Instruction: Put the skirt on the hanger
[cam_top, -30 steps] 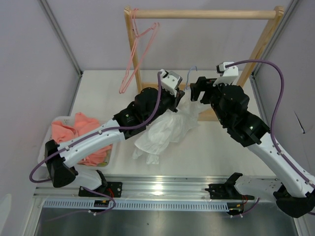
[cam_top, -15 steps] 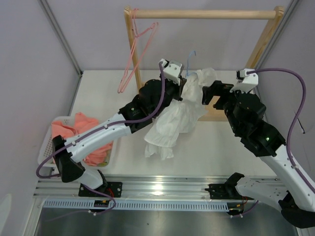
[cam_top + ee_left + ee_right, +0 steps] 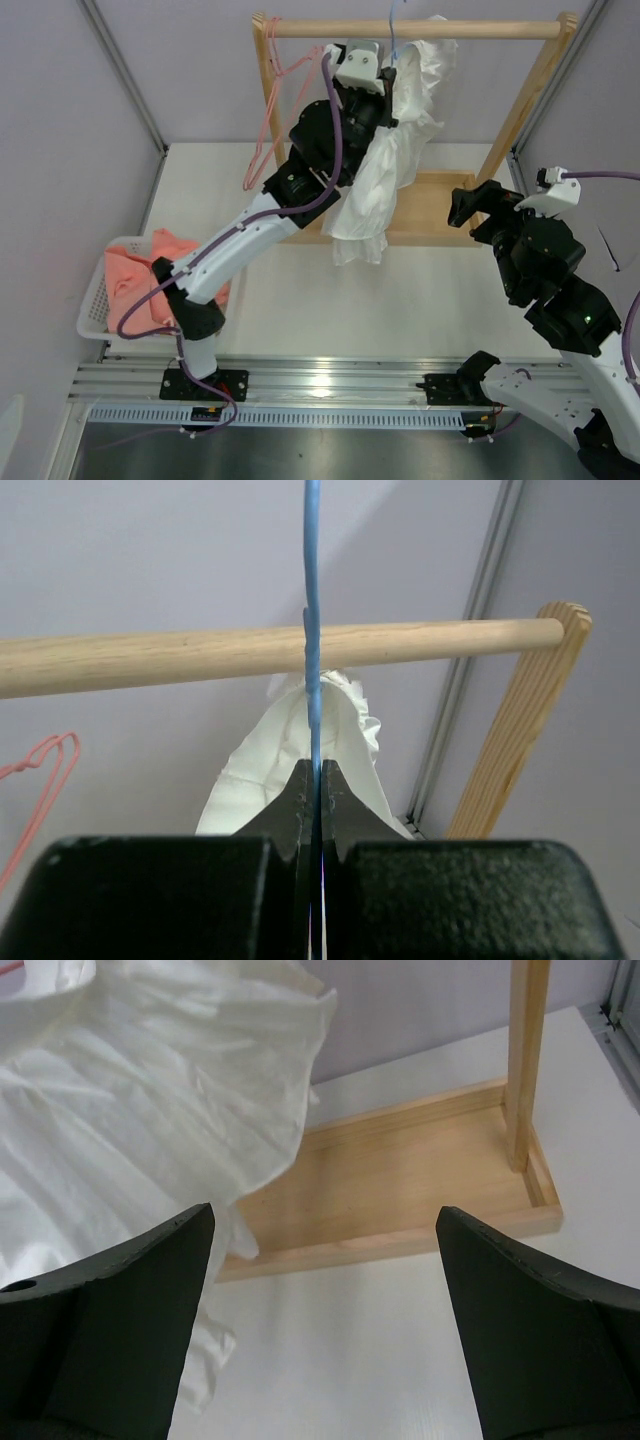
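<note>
My left gripper [image 3: 383,72] is raised up to the wooden rail [image 3: 420,29] and is shut on the light-blue wire hanger [image 3: 393,30]. In the left wrist view the blue wire [image 3: 312,620] runs straight up between the closed jaws [image 3: 315,780] and crosses the rail [image 3: 150,658]. The white skirt [image 3: 385,170] hangs from the hanger, draped down to the right of the left arm; it also shows in the left wrist view [image 3: 345,745] and the right wrist view [image 3: 130,1090]. My right gripper [image 3: 470,205] is open and empty, low to the right of the skirt; its fingers [image 3: 110,1290] stand wide apart.
The wooden rack has upright posts [image 3: 528,95] and a base tray [image 3: 440,215], also in the right wrist view [image 3: 400,1180]. A pink wire hanger [image 3: 275,110] hangs at the rail's left end. A white basket [image 3: 95,300] with salmon-pink cloth [image 3: 135,270] stands at left.
My left arm has lifted the hanger and skirt up to the rail. My right gripper has let go of the fabric and drawn back to the right and down.
</note>
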